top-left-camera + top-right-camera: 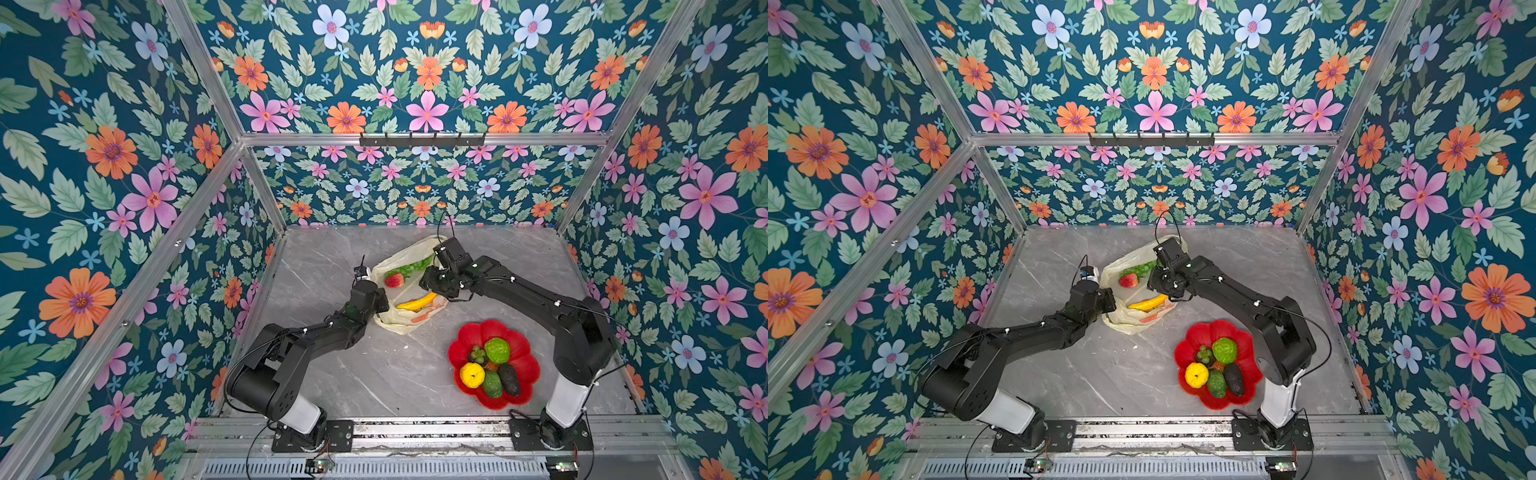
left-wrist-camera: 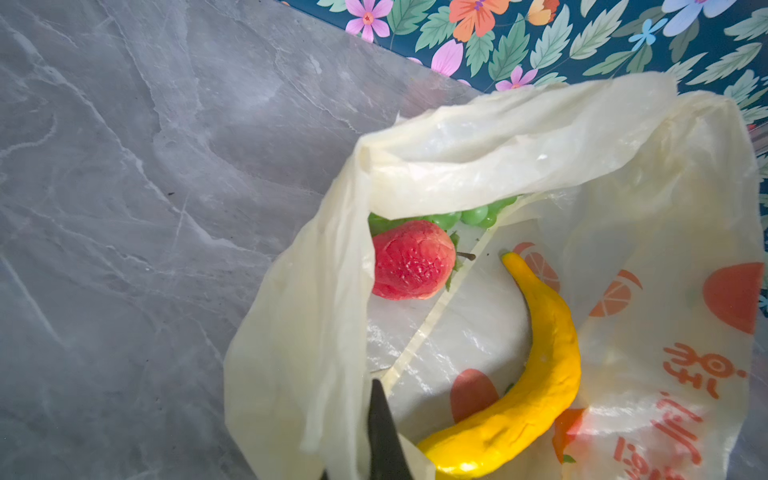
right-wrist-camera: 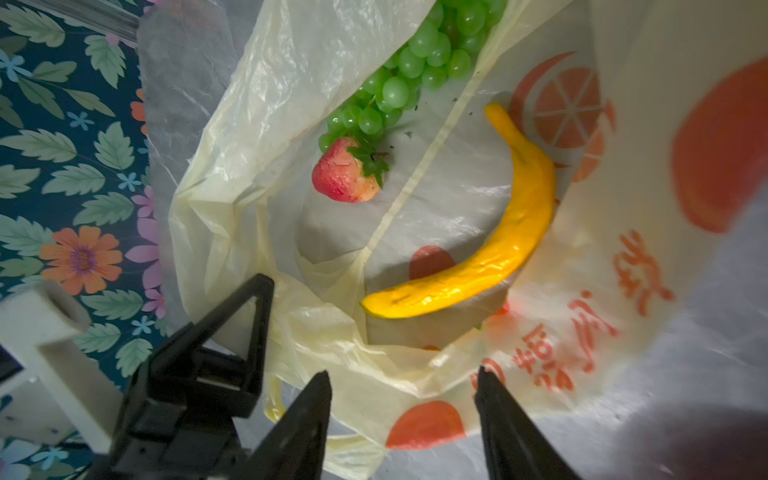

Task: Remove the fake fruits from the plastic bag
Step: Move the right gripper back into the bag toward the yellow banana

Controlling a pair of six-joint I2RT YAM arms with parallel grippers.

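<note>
over the plastic bag, right end effector hangs, jaws apart.

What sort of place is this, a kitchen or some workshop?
Most likely a robot test booth, not a home: two black robot arms are bolted to a metal rail, floral wallpaper panels line an aluminium frame, and the fruits in the plastic bag look fake.

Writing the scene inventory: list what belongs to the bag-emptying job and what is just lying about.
Job: bag, left gripper shut on its edge; banana, strawberry, grapes inside; right gripper open above; dish holding lemon, avocados and others.
Lying about: hook rail on back frame.
</note>
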